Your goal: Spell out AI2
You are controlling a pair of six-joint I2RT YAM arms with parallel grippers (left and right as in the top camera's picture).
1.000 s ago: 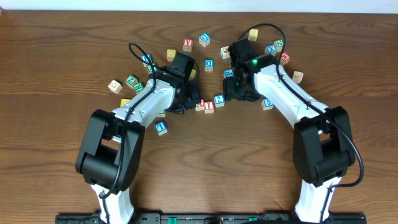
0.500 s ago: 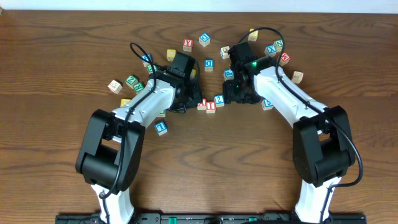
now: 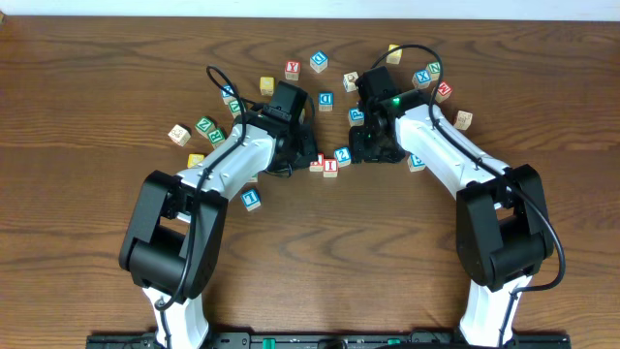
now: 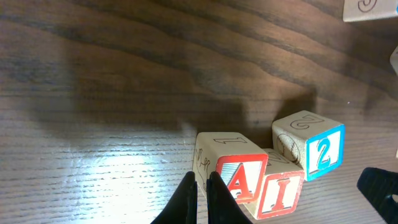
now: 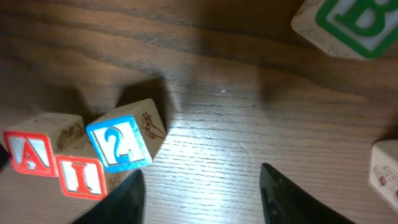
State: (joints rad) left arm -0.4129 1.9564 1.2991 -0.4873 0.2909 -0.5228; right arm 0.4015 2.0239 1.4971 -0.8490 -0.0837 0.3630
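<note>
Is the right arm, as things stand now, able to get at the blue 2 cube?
Probably yes. The right gripper is open just beside the 2 cube, and nothing lies between them. The I cube sits close on the far side, so a grasp may nudge it.

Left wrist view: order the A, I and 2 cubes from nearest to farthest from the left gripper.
1. A cube, just right of the left gripper.
2. I cube, next to the right, against the A cube.
3. 2 cube, farthest right and a little further back.
</note>
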